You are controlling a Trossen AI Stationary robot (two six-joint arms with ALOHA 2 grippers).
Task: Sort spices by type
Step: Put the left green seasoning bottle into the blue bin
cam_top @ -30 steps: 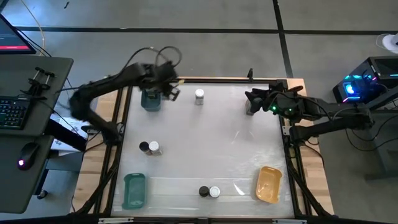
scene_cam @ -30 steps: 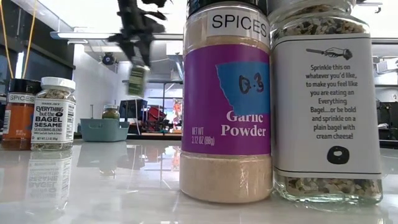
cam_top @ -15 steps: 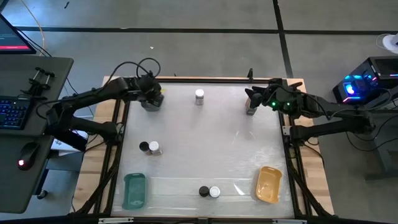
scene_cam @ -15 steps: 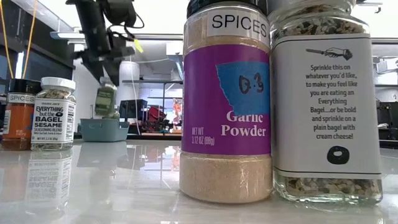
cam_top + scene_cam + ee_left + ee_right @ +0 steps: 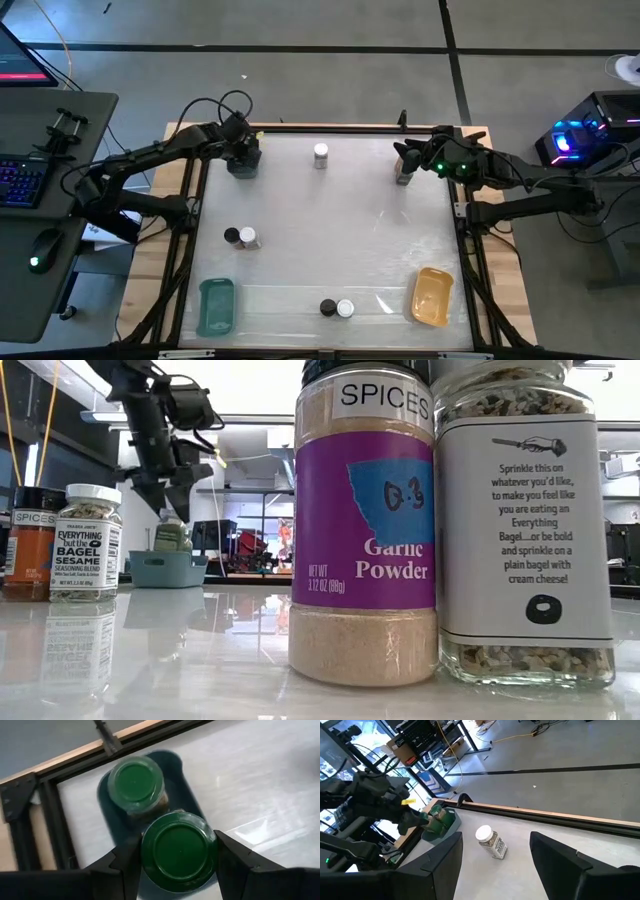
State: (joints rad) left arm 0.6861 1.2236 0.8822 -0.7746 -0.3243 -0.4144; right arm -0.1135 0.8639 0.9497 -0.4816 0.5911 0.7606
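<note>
Two green-lidded jars sit at the far left corner: one (image 5: 136,782) stands upright in a teal tray (image 5: 180,770), and I hold the other (image 5: 179,851) upright just beside it between my left fingers (image 5: 131,862). A white-lidded jar (image 5: 320,154) stands alone at the far edge. A black-lidded (image 5: 232,237) and white-lidded jar (image 5: 248,238) touch at mid-left. Another such pair, garlic powder (image 5: 327,308) and bagel seasoning (image 5: 345,309), stands at the near edge.

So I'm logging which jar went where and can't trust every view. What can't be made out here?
- High view: left gripper covers the far-left tray and its jars.
- Left wrist view: tray mostly hidden under two green-lidded jars; labels unseen.
- Low view: garlic powder jar and bagel seasoning jar block the right half.
</note>
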